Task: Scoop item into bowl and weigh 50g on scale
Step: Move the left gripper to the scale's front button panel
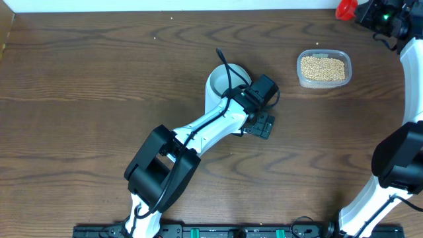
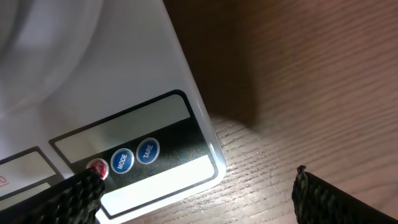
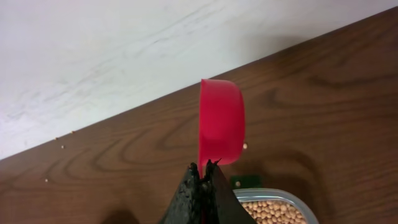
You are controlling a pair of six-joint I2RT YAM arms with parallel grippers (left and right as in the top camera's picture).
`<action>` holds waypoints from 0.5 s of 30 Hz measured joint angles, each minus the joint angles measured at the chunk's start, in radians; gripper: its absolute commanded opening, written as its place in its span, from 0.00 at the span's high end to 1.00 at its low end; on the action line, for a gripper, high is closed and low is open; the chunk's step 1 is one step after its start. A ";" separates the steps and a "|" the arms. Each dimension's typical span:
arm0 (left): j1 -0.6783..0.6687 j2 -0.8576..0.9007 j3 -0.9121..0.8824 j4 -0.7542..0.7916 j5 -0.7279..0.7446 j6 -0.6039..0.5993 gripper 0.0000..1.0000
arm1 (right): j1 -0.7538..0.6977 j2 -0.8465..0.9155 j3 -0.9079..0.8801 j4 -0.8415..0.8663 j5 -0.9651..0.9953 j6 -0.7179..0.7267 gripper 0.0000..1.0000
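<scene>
- The left tool [image 2: 198, 179] stood wide open and empty, poised over the button end of the scale [image 2: 124, 87]. Its fingers [image 2: 81, 196] framed the display and the TARE button [image 2: 147, 151].
- The bowl [image 1: 217, 82] sat near bench [image 1: 79, 79] centre, partly under the left arm. The left wrist view showed a pale curved wall resting on the scale at 10 o'clock of the buttons. No beans could be made out in the part of the bowl that showed.
- The item [image 1: 323, 69], small round tan beans, lay heaped in a clear tub [image 1: 298, 71] at 3 o'clock from the bowl, well apart from it.
- The right tool [image 3: 203, 169] was closed tight on the handle of a red scoop [image 3: 221, 121], raised at the 1 o'clock corner of the bench, beyond the tub. The scoop was turned on edge, and whether it carried anything could not be told.
- One loose bean [image 3: 245, 146] showed just beside the scoop's wall.
- Handling, as judged:
  - The beans were hard, smooth and light, liable to roll and bounce. They were unfit for pinching and best taken with the scoop kept level.
  - The scoop looked rigid and light, and the handle was the proper hold.
  - The bowl looked smooth and light, likely to slide on the scale if nudged. Its rim was the place to grip it.
  - The scale's buttons called for a light touch.
</scene>
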 measured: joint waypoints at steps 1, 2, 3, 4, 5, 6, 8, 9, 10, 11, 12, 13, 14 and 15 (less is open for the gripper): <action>0.000 0.000 -0.003 0.001 0.002 0.000 0.02 | -0.002 0.000 0.000 0.000 -0.001 0.000 0.99; 0.000 0.000 -0.005 0.001 0.002 0.000 0.02 | -0.002 0.000 0.000 0.000 -0.001 0.000 0.99; 0.000 0.000 -0.005 0.001 0.005 0.000 0.02 | -0.003 0.000 0.000 0.000 -0.002 0.000 0.99; 0.000 0.000 -0.005 0.003 0.005 0.000 0.02 | -0.003 0.000 0.000 0.000 -0.002 0.000 0.99; 0.000 0.000 -0.005 0.005 0.005 0.000 0.02 | -0.003 0.000 0.000 0.000 -0.004 0.000 0.99; 0.000 0.001 -0.006 0.007 0.005 0.000 0.02 | -0.003 0.000 0.000 0.000 -0.005 0.000 0.99; 0.000 0.003 -0.011 0.014 0.005 0.000 0.02 | -0.003 0.000 0.000 0.000 -0.005 0.000 0.99; 0.000 0.006 -0.013 0.014 0.005 0.000 0.02 | -0.003 0.000 0.000 0.000 -0.005 0.000 0.99; 0.000 0.011 -0.015 0.014 0.005 0.000 0.02 | -0.003 0.000 0.000 0.000 -0.005 0.000 0.99; -0.001 0.013 -0.016 0.014 0.005 0.000 0.02 | -0.003 0.000 0.000 0.000 -0.005 0.000 0.99; -0.001 0.013 -0.016 0.015 0.005 0.000 0.02 | -0.003 0.000 0.000 0.000 -0.005 0.000 0.99; -0.002 0.013 -0.016 0.016 0.005 0.000 0.02 | -0.003 0.000 0.000 0.000 -0.005 0.000 0.99; -0.002 0.013 -0.016 0.018 0.005 0.000 0.02 | -0.003 0.000 0.000 0.000 -0.005 0.000 0.99; -0.002 0.013 -0.016 0.023 0.005 0.000 0.02 | -0.003 0.000 0.000 -0.001 -0.005 0.000 0.99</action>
